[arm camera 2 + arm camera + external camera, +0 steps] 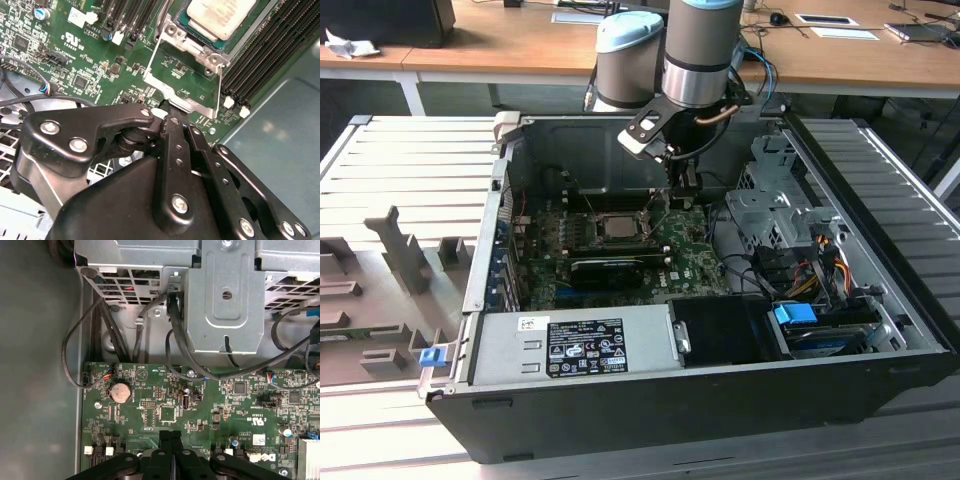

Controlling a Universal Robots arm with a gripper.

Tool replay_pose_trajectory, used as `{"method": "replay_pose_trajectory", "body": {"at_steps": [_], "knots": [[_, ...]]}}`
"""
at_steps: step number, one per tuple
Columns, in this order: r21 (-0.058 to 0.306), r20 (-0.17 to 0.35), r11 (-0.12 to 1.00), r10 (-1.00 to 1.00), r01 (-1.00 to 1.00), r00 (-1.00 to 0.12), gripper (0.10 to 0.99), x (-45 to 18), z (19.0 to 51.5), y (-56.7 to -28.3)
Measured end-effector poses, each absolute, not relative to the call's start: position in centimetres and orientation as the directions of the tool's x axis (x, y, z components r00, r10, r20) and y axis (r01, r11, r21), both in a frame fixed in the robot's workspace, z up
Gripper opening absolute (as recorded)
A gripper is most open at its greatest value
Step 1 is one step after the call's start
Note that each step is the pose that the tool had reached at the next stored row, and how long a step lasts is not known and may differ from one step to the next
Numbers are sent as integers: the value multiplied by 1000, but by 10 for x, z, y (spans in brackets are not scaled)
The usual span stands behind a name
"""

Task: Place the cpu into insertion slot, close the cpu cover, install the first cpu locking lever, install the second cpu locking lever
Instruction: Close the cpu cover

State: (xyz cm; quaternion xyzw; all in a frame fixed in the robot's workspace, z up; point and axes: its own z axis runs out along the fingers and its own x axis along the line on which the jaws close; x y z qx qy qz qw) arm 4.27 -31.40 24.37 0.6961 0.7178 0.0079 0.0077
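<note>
The cpu (220, 17) is a pale square chip lying in the insertion slot (186, 44) on the green board; in the exterior view the cpu (618, 226) sits at the middle of the open computer case. The cpu cover (182, 95), a thin grey metal frame with a big window, is swung open away from the slot. My gripper (167, 112) is shut, its black fingertips right at the cover's free edge; whether they pinch that edge is hidden. In the first wrist view the gripper (170, 435) hangs low over the board. In the exterior view the gripper (682, 190) is to the right of the cpu.
Long black memory slots (260, 55) flank the socket. A black expansion card (605, 268) lies in front of the cpu, and the power supply (570, 345) fills the case's near side. A metal drive cage (780, 200) with loose cables (175, 330) stands at the exterior view's right.
</note>
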Motion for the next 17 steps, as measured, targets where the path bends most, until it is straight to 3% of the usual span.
{"method": "replay_pose_trajectory", "body": {"at_steps": [17], "knots": [[22, 0, 31, 1000, 999, -31, 106, 36, 244, -314]]}}
